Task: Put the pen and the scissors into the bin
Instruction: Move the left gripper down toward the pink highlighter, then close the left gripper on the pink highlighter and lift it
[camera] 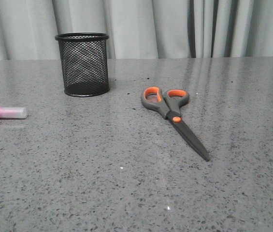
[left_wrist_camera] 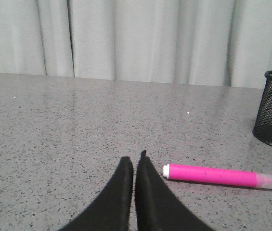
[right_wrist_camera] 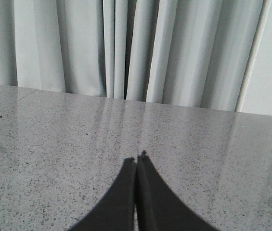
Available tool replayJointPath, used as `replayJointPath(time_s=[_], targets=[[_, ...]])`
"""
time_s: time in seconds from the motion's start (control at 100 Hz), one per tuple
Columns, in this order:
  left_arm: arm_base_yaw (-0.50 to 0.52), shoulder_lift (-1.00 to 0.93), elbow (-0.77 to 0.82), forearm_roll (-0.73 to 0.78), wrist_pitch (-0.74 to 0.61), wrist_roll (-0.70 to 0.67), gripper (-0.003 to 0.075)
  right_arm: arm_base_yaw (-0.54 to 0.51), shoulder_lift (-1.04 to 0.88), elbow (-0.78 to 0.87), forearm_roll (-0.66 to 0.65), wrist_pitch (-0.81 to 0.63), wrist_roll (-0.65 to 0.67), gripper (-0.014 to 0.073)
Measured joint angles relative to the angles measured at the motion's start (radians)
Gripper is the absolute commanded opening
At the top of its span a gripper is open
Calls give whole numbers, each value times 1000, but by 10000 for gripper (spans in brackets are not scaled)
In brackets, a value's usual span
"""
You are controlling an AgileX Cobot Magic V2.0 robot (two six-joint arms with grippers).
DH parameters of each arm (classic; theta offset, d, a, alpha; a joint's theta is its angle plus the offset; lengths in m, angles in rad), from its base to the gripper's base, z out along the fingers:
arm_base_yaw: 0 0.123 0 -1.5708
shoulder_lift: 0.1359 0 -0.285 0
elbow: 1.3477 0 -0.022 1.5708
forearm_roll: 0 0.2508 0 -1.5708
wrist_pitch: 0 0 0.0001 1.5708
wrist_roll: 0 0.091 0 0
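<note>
A black mesh bin (camera: pixel 82 64) stands upright at the back left of a grey speckled table (camera: pixel 102 183), with scissors (camera: pixel 173 116) lying flat to its right, blades closed and pointing toward the camera. A pink pen (camera: pixel 3 112) lies flat at the table's left edge, well apart from the bin. The left gripper (left_wrist_camera: pixel 134 163), fingers pressed together and empty, sits just beside the pen's end; the right gripper (right_wrist_camera: pixel 136 161) is likewise closed and empty.

Only the fingers of the robot are visible, and only in the two wrist views. The left gripper (left_wrist_camera: pixel 135 161) has two matte black fingers, wide at the base and curving to narrow pointed tips. The right gripper (right_wrist_camera: pixel 136 161) looks the same: plain black, smooth, without visible screws, cables or markings on its surfaces.
</note>
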Motion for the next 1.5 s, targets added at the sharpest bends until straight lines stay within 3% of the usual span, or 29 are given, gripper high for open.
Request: replayJointPath(time_s=[0.15, 0.32, 0.52, 0.61, 0.69, 0.9, 1.11, 1.4, 1.5], targets=[[0, 0, 0, -50, 0, 0, -19, 0, 0, 0, 12, -2, 0, -69], [0, 0, 0, -220, 0, 0, -19, 0, 0, 0, 117, -6, 0, -69], [0, 0, 0, -488, -5, 0, -19, 0, 0, 0, 387, -35, 0, -69], [0, 0, 0, -555, -8, 0, -19, 0, 0, 0, 525, -48, 0, -68], [0, 0, 0, -579, -8, 0, -20, 0, 0, 0, 572, -39, 2, -65], [0, 19, -87, -488, 107, 0, -20, 0, 35, -98, 561, 86, -28, -48], [0, 243, -338, -274, 343, 62, -19, 0, 294, -315, 453, 308, -56, -48], [0, 538, -568, -242, 523, 156, -15, 0, 681, -570, 391, 557, -61, -46], [0, 590, -585, -242, 529, 161, 62, 0, 752, -618, 388, 603, -81, -18]])
